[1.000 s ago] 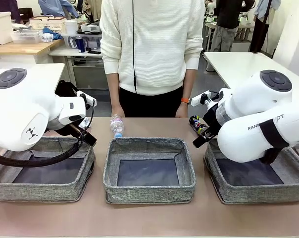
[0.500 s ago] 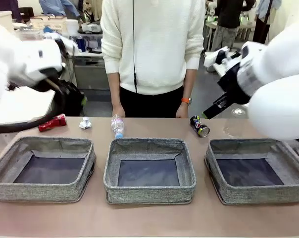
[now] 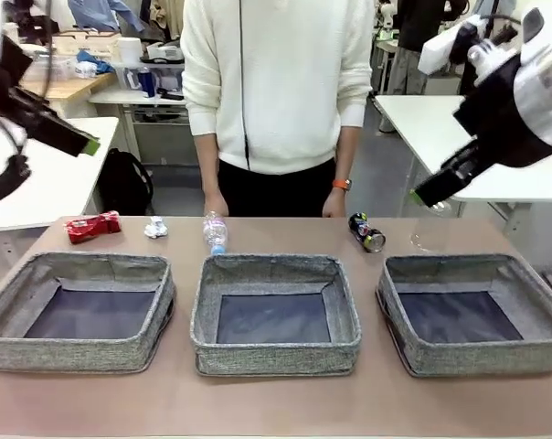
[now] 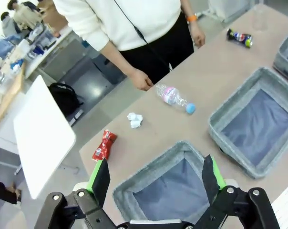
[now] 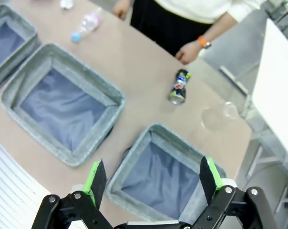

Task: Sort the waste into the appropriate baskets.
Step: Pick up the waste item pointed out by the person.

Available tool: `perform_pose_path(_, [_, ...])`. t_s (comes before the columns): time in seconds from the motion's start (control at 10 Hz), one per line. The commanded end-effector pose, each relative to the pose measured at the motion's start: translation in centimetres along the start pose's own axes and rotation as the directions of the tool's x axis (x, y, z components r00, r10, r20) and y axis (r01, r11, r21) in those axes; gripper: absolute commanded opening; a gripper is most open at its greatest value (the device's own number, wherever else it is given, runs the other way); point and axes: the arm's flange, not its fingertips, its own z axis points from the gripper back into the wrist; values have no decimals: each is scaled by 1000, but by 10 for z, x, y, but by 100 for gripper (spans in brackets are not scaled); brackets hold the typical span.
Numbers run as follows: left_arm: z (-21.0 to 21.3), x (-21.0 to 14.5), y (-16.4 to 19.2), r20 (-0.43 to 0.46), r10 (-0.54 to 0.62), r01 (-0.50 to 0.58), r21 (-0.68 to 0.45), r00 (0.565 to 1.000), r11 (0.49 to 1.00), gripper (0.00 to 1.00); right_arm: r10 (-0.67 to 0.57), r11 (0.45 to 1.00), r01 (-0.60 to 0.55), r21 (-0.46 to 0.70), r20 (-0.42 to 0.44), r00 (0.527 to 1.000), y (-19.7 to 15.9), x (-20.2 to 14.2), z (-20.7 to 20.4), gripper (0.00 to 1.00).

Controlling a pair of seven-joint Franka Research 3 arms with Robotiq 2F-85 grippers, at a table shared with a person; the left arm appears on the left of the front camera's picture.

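Both arms have risen off the three baskets (image 3: 274, 263) to the frame's upper corners, left gripper (image 4: 153, 167) and right gripper (image 5: 151, 171) spread wide, empty. Red can (image 3: 93, 226), paper wad (image 3: 156, 227), bottle (image 3: 215, 230), dark can (image 3: 366, 231) and cup (image 3: 429, 230) line mid-frame behind them.

Robot: left end effector (image 4: 154, 164) & right end effector (image 5: 152, 164), blk linkage fingers (image 4: 100, 180) w/ green pads (image 4: 93, 175), bolt heads (image 4: 55, 196). Person (image 3: 276, 110): white ribbed knit sweater (image 3: 294, 64), blk trousers (image 3: 276, 197), orange wristband (image 3: 341, 184).
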Motion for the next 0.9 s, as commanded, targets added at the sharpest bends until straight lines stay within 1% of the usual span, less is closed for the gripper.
perform_pose_path(0.0, [-18, 7, 8, 58, 56, -56, -8, 997, 998, 100, 36, 999, -36, 16, 15, 999, -8, 7, -21, 100])
perform_pose_path(0.1, [-18, 7, 8, 58, 56, -56, -8, 997, 998, 100, 0, 1000, 0, 0, 0, 1000, 0, 0, 0, 100])
perform_pose_path(0.2, [-7, 3, 5, 24, 20, -20, 1, 1000, 1000, 100, -31, 992, 28, 120, 18, 999, -10, -5, -8, 100])
perform_pose_path(0.3, [-27, -2, 17, -41, 128, -132, -114, 991, 985, 100, -183, 950, 156, 272, 79, 980, -23, -13, -10, 100])
perform_pose_path(0.4, [-43, -16, 31, -105, 166, -191, -312, 980, 931, 100, -376, 853, 327, 406, 43, 926, -31, -20, -10, 100])
perform_pose_path(0.5, [-51, -38, 49, -246, 212, -295, -378, 946, 878, 100, -475, 726, 410, 552, -28, 880, -40, -30, -8, 100])
perform_pose_path(0.6, [-48, -61, 86, -399, 446, -589, -398, 801, 703, 100, -575, 570, 488, 661, -104, 812, -57, -42, -7, 100])
perform_pose_path(0.7, [-38, -86, 115, -431, 564, -706, -512, 704, 490, 100, -610, 430, 493, 756, -159, 776, -72, -55, -12, 100])
perform_pose_path(0.8, [-43, -110, 128, -404, 695, -761, -561, 595, 325, 100, -635, 327, 512, 795, -217, 742, -85, -69, -23, 100])
